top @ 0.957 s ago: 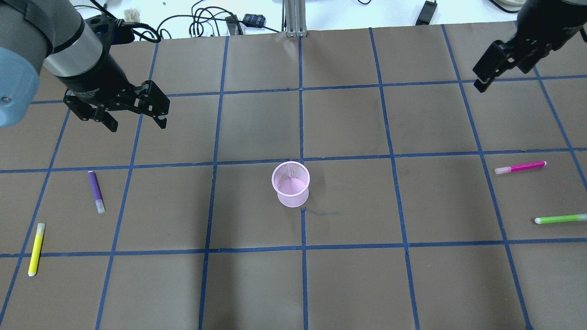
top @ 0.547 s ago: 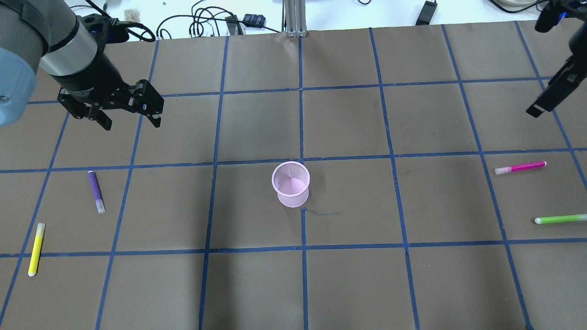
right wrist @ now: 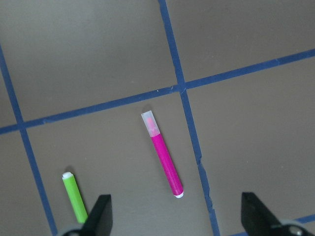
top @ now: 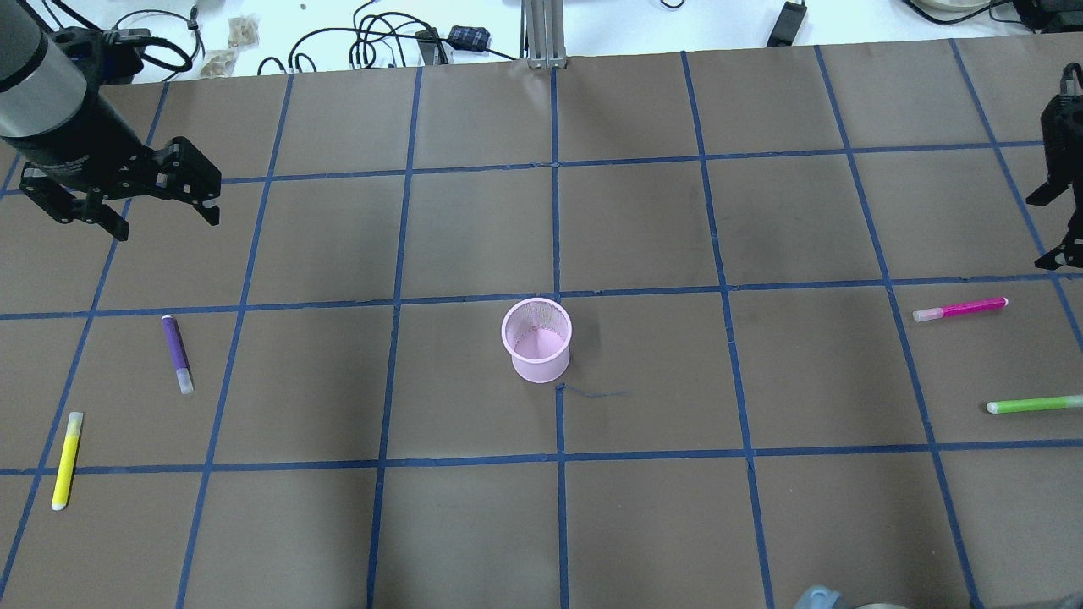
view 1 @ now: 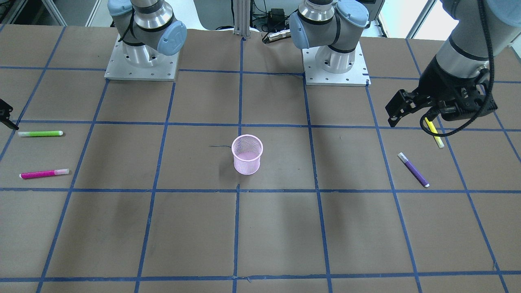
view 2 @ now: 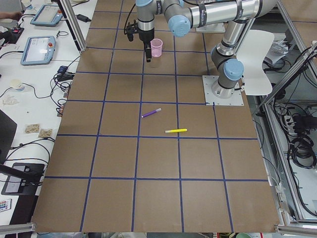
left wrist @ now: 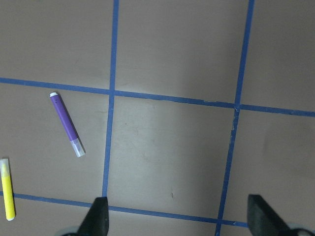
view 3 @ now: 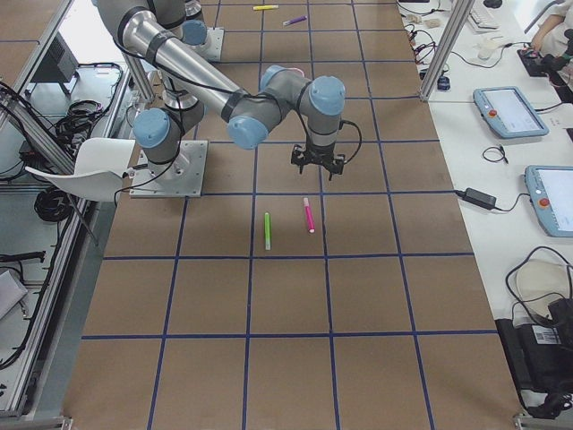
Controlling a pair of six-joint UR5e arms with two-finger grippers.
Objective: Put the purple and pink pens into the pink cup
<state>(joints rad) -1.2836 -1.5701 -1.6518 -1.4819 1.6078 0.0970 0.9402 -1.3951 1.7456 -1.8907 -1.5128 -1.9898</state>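
Note:
The pink mesh cup stands upright mid-table, also in the front view. The purple pen lies flat on the left; it shows in the left wrist view. My left gripper hovers open and empty, on the far side of that pen. The pink pen lies flat on the right and shows in the right wrist view. My right gripper is open and empty at the right edge, just beyond the pink pen.
A yellow pen lies near the purple pen, toward the front left. A green pen lies in front of the pink pen. Cables and gear sit beyond the table's far edge.
My left gripper has moved left, still open. My right gripper has moved right and nearer, coming close to the pink pen. Pens and cup have not moved.

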